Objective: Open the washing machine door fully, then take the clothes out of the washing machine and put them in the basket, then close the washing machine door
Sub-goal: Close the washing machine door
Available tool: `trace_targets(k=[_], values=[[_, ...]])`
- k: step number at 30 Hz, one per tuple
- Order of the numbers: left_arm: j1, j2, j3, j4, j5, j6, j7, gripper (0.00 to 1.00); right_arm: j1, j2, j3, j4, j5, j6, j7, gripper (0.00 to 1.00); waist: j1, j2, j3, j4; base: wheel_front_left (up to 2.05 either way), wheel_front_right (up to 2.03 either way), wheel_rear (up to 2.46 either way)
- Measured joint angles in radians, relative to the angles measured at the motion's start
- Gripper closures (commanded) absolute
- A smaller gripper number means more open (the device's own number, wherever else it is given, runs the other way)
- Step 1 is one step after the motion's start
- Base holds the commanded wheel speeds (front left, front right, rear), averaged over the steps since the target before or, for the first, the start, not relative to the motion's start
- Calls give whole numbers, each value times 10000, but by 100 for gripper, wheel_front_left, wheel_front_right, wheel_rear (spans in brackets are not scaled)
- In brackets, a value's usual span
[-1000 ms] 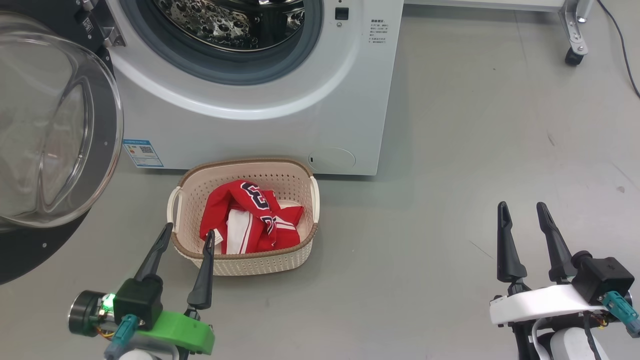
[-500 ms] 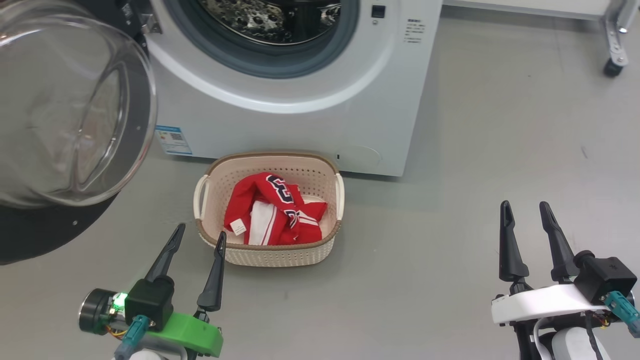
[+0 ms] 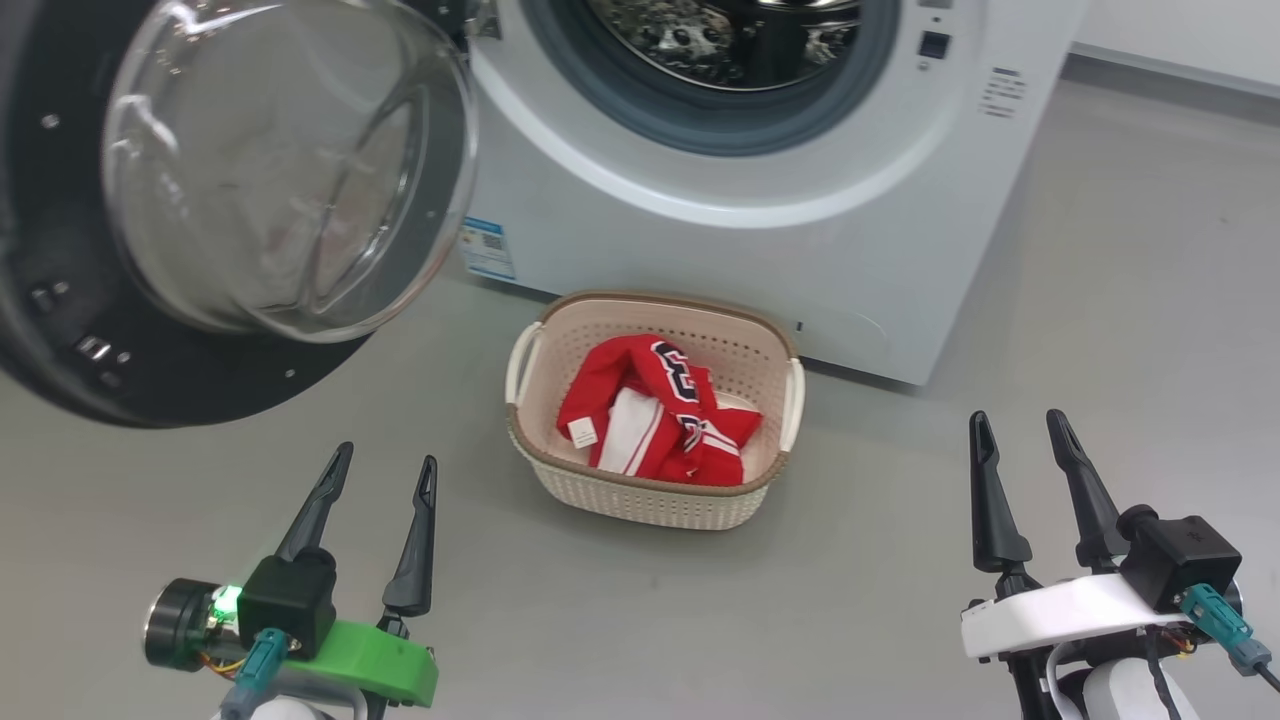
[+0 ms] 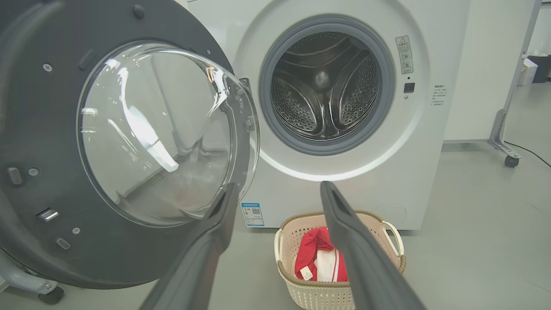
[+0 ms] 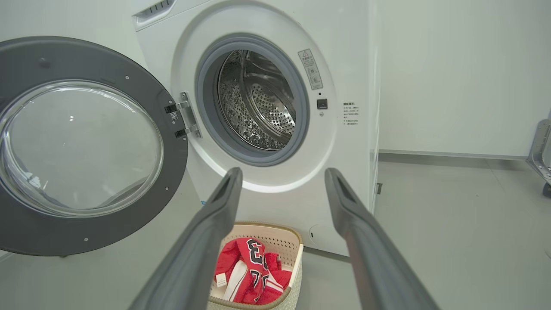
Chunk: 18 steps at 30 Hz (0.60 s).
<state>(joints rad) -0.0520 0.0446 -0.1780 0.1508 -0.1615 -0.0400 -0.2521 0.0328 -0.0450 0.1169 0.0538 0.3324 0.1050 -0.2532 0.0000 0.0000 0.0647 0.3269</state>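
Note:
The white washing machine (image 3: 800, 220) stands at the top of the head view with its steel drum (image 4: 327, 92) bare inside. Its black-rimmed door (image 3: 180, 360) with the clear glass bowl hangs wide open on the left. The red clothes (image 3: 655, 410) lie in the cream basket (image 3: 650, 495) on the floor before the machine. My left gripper (image 3: 388, 467) is open, well above the floor to the basket's left, holding nothing. Open too, my right gripper (image 3: 1018, 426) hovers at the lower right, well away from the basket. The basket (image 5: 297, 258) and door (image 5: 38, 232) appear in the right wrist view.
Grey floor (image 3: 1100, 330) spreads around the machine and basket. A metal frame on a castor (image 4: 511, 160) stands to the machine's right, with a black cable beside it. A white wall (image 5: 452, 77) runs behind.
The head view has swung left, so machine, door and basket all shift right in the picture. Both grippers stay open and keep their places low in the view.

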Motion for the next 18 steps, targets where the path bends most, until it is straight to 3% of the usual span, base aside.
trace_targets(k=[11,18], values=[[13,-2,75,-150,0,42,0,0,-13,-8,293,12,-17,75,0,0,0,0,-18,1628,0,0,0],[26,-2,518,-435,-19,257,0,0,-315,-13,721,238,-90,86,0,0,0,0,139,2156,0,0,0]])
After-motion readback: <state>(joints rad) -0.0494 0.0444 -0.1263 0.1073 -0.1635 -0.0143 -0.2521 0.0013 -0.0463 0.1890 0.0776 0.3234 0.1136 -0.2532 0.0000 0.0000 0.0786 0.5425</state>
